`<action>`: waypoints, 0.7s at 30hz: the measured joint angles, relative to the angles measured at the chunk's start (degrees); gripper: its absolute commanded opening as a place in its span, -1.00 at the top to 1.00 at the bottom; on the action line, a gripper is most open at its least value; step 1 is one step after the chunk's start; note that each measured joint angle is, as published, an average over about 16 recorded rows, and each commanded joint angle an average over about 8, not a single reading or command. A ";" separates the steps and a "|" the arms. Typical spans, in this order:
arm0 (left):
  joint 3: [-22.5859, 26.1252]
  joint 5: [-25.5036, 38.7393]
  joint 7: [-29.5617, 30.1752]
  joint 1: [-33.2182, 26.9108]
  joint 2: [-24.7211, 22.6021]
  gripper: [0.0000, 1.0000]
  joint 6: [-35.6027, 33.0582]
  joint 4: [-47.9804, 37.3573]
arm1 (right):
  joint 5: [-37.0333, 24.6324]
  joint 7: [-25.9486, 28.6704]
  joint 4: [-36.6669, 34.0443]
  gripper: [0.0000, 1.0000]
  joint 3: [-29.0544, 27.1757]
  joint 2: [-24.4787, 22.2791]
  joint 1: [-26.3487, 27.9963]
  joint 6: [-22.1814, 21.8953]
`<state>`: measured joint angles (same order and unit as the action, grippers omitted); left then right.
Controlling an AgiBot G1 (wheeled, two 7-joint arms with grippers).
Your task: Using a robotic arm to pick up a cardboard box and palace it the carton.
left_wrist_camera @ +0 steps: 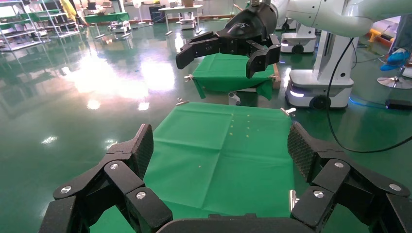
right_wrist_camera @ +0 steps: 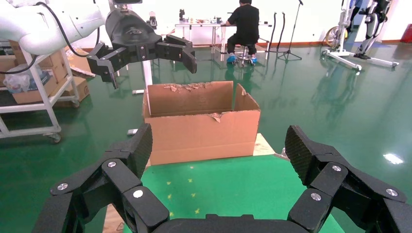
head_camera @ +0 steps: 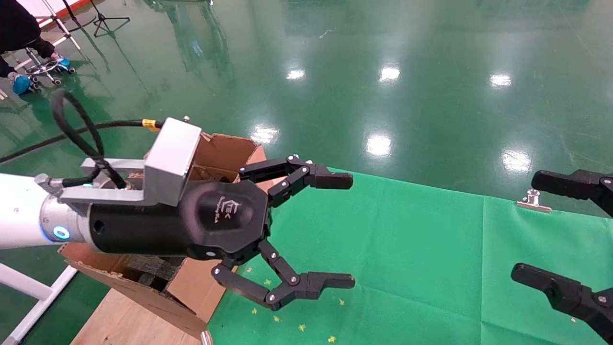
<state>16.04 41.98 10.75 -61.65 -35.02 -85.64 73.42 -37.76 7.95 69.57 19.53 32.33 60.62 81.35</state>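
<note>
The carton (head_camera: pixel 222 149) stands at the table's left end with ragged flaps up and black foam (head_camera: pixel 154 271) inside; the right wrist view shows its long wall (right_wrist_camera: pixel 201 128). My left gripper (head_camera: pixel 342 230), on the white robotic arm (head_camera: pixel 19 211), hangs open and empty at the carton's right edge, reaching over the green cloth (head_camera: pixel 407 249). Its fingers (left_wrist_camera: pixel 144 145) frame only bare cloth. At the right edge my right gripper (head_camera: pixel 536 227) is open and empty above the cloth. The cardboard box is not in view.
A metal clip (head_camera: pixel 533 201) pins the cloth's far edge. The carton rests on a wooden board (head_camera: pixel 124 321). On the green floor beyond are a seated person (right_wrist_camera: pixel 245 24), a shelf cart (right_wrist_camera: pixel 29 82), a second cloth-covered table (left_wrist_camera: pixel 228 73) and my white base (left_wrist_camera: pixel 318 87).
</note>
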 measured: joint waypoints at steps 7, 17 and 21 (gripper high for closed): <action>0.00 0.01 0.00 0.00 0.00 -1.00 0.00 0.00 | 0.00 0.00 0.00 -1.00 0.00 0.00 0.00 0.00; 0.00 0.01 0.00 0.00 0.00 -1.00 0.00 0.00 | 0.00 0.00 0.00 -1.00 0.00 0.00 0.00 0.00; 0.00 0.01 0.00 0.00 0.00 -1.00 0.00 0.00 | 0.00 0.00 0.00 -1.00 0.00 0.00 0.00 0.00</action>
<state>16.04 41.99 10.75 -61.65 -35.02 -85.64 73.42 -37.76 7.94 69.57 19.53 32.33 60.62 81.35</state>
